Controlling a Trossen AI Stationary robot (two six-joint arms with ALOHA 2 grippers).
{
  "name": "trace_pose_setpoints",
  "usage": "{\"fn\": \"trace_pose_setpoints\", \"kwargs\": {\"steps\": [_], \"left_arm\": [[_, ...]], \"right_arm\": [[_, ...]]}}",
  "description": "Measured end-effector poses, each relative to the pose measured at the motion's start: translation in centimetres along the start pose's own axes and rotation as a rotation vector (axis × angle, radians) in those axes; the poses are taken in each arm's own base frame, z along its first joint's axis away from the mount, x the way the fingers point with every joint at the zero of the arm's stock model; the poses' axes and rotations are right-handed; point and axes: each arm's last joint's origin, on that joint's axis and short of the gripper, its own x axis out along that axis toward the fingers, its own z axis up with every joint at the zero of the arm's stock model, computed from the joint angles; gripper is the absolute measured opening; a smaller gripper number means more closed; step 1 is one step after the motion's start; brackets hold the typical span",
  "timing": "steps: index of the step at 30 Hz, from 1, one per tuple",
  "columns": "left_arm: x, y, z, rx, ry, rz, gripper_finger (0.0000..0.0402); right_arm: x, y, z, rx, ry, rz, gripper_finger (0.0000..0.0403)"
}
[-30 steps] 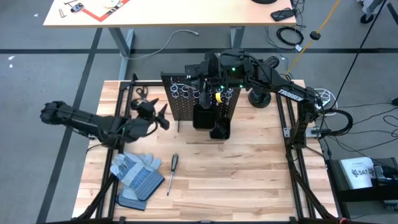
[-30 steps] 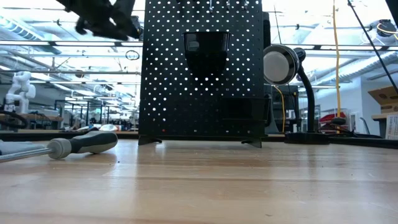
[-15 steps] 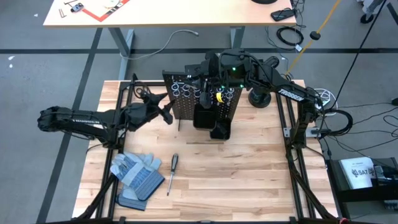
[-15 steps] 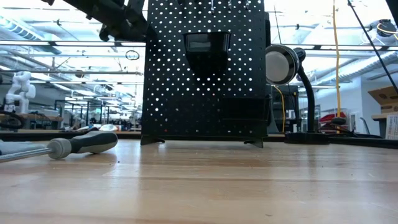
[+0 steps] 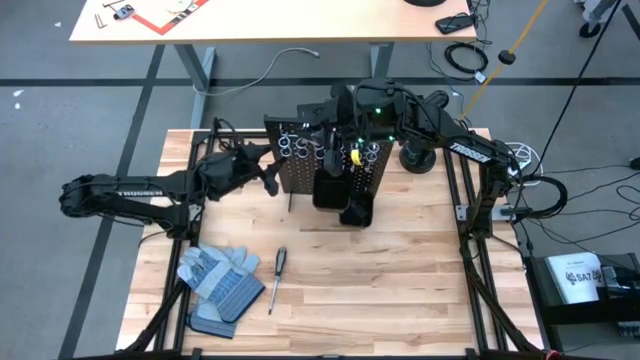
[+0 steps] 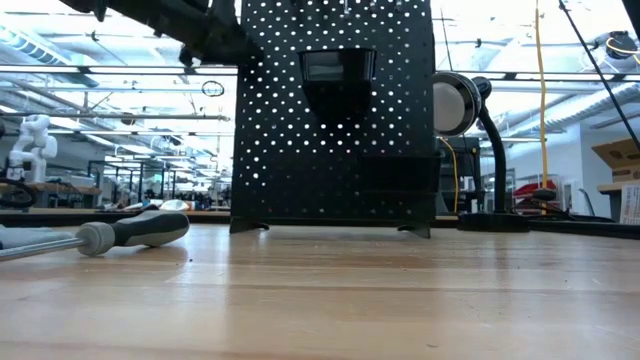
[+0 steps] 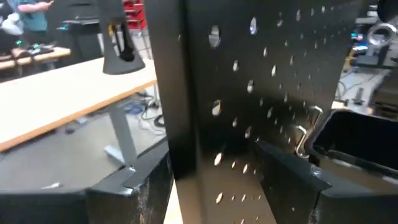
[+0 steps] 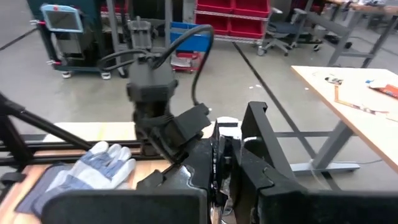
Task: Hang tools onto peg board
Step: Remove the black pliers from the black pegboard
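- Our left gripper (image 5: 268, 178), jaws spread around the peg board (image 5: 325, 165) edge at frame centre, is not gripping it.
- Our right gripper (image 5: 335, 135), pressed shut, is hovering above.
- We are judging a square, gentle hold best.
- Screwdriver (image 5: 276, 277) is lying lower left.

We find the upright black perforated metal peg board (image 5: 325, 165) standing at the far middle of the pale wooden table (image 5: 400, 270), with black bins (image 5: 352, 205) projecting from its near face. Its left edge is blocked by the left gripper (image 5: 268, 180), whose open fingers straddle it. The right gripper (image 5: 335, 140) closes off the board's top. A black desk lamp (image 5: 415, 152) stands just right of the board. On the near left lie grey-and-blue work gloves (image 5: 220, 285) and, beside them, a thin dark-handled screwdriver (image 5: 277, 277). The near right of the table offers open passage.
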Motion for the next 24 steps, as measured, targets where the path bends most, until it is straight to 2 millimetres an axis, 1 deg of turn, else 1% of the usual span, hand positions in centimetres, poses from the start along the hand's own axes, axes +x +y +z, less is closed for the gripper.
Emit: {"fn": "trace_pose_setpoints", "kwargs": {"steps": [4, 6, 11, 13, 20, 24], "left_arm": [[0.0, -0.1, 0.2, 0.036, -0.019, -0.035, 0.0213], [0.0, -0.1, 0.2, 0.043, -0.023, -0.059, 0.0196], [0.0, -0.3, 0.1, 0.047, -0.009, -0.104, 0.0136], [0.0, -0.3, 0.1, 0.045, -0.01, -0.119, 0.0123], [0.0, -0.4, 0.0, 0.049, -0.004, -0.132, 0.0119], [0.0, -0.4, -0.1, 0.051, 0.002, -0.135, 0.0119]], "right_arm": [[0.0, 0.1, 0.0, 0.004, -0.003, 0.011, 0.0021], [-0.1, 0.1, 0.0, 0.008, 0.001, 0.015, 0.0021], [-0.3, 0.0, 0.0, 0.007, 0.012, 0.013, 0.0021], [-0.4, 0.0, -0.1, 0.005, 0.018, 0.012, 0.0021], [-0.5, 0.1, 0.0, 0.01, 0.015, 0.012, 0.0021], [-1.1, 0.2, 0.3, 0.005, 0.003, 0.012, 0.0021]]}}
